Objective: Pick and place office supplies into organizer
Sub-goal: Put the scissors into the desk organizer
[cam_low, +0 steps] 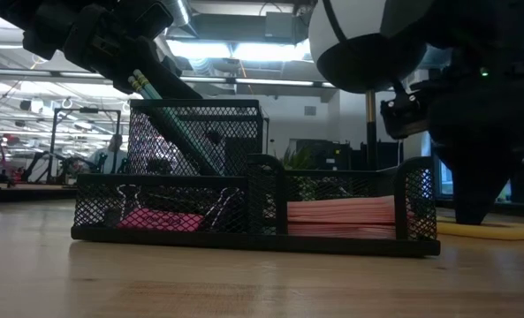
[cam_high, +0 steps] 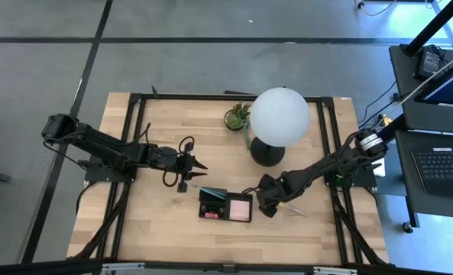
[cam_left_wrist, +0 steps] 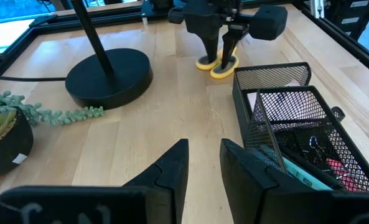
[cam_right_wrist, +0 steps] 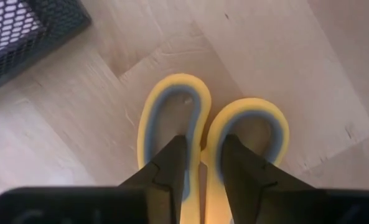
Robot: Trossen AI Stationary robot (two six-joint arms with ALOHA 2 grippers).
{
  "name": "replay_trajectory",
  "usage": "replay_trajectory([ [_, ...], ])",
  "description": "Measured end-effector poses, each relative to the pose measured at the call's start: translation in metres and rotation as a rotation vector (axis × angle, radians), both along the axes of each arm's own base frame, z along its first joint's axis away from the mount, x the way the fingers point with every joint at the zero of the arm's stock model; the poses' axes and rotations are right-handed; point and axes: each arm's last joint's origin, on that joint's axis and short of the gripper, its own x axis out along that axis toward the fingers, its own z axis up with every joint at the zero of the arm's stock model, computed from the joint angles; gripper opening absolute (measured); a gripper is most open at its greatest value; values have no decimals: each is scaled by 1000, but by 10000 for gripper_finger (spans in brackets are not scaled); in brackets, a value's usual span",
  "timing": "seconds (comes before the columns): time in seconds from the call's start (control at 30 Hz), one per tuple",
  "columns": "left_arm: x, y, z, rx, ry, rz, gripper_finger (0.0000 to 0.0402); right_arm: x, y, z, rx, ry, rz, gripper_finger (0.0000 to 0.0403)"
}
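Observation:
Yellow-handled scissors (cam_high: 291,208) lie flat on the table just right of the organizer (cam_high: 211,205), a black mesh tray. My right gripper (cam_right_wrist: 204,146) points down onto their handle loops and is shut on them. The organizer holds a pink sticky-note pad (cam_high: 240,208), pale-green pencils (cam_low: 142,84) leaning out of its tall cup, and small items in its low compartment. My left gripper (cam_left_wrist: 203,162) hovers open, with nothing between its fingers, left of and behind the organizer. My right gripper comes from above, pointing down, with one fingertip (cam_right_wrist: 175,152) inside each yellow handle loop. Between the fingers it pinches the loops' two inner rims (cam_right_wrist: 203,134), where the loops meet. The scissors lie flat on the table, blades toward the table's right edge.
A white globe lamp (cam_high: 279,114) with a round black base (cam_high: 266,156) stands behind the scissors. A small potted plant (cam_high: 239,114) sits beside it at the far edge. Bare wood lies in front of the organizer.

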Motion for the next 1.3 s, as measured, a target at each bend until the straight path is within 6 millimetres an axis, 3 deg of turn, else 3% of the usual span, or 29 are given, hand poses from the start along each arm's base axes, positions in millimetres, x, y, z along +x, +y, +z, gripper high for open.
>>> replay_trajectory([
  [0.47, 0, 0, 0, 0, 0, 0, 86, 16, 13, 17, -48, -61, 43, 89],
  [0.9, 0, 0, 0, 0, 0, 0, 86, 16, 13, 21, -39, -58, 70, 89],
  [1.3, 0, 0, 0, 45, 0, -21, 86, 13, 12, 55, 11, -186, 67, 89],
])
